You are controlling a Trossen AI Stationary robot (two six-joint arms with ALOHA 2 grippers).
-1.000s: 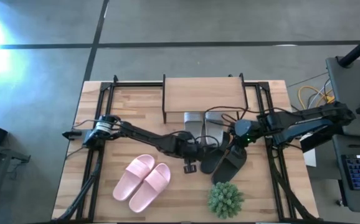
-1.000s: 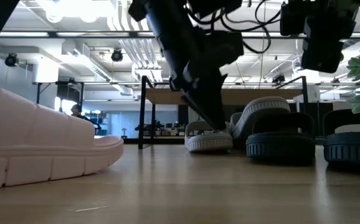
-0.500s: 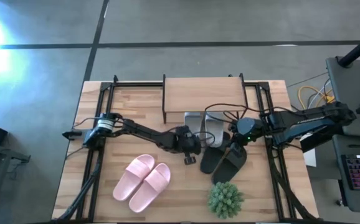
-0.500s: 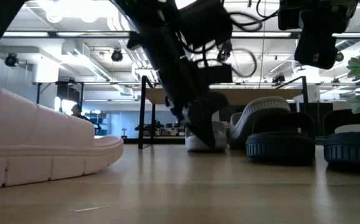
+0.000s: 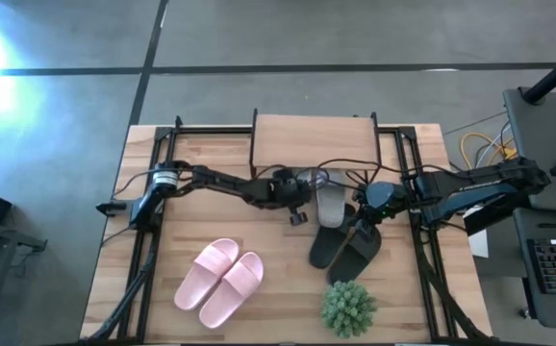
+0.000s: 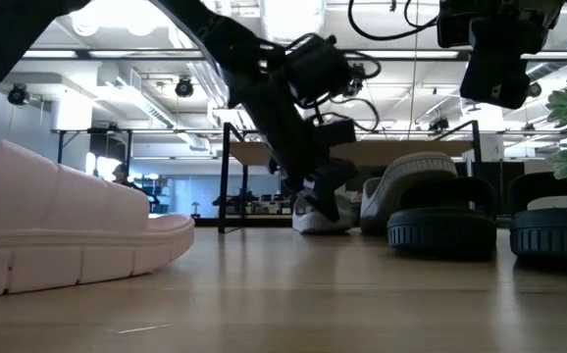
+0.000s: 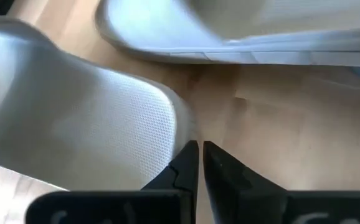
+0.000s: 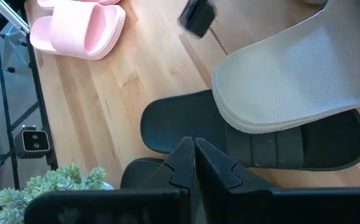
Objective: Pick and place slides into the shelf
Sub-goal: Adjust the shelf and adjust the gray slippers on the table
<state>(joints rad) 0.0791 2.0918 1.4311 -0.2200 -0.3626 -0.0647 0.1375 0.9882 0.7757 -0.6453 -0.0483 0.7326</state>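
My left gripper is shut and low on the table, in front of the shelf, between the two grey-white slides. One grey slide lies partly under the shelf; the other lies tilted just to its right. My right gripper is shut and hangs above the black pair, touching nothing. In the right wrist view the second grey slide's near end overlaps a black slide. The pink pair rests sole-down near the front left. My left gripper has its shut fingers against the near end rim of the grey slide that lies partly under the shelf, touching it with the outer side of one finger. The fingers come in low from the table's left. The slide lies flat on the table.
A small green plant stands at the near edge beside the black slides. Black frame rails run along both table sides. Bare wood lies between the pink pair and the shelf. Cables trail off the right arm.
My left gripper has moved toward the far edge, from beside the black slides up to the shelf front, closing on the way. The left grey slide has slid farther under the shelf with it.
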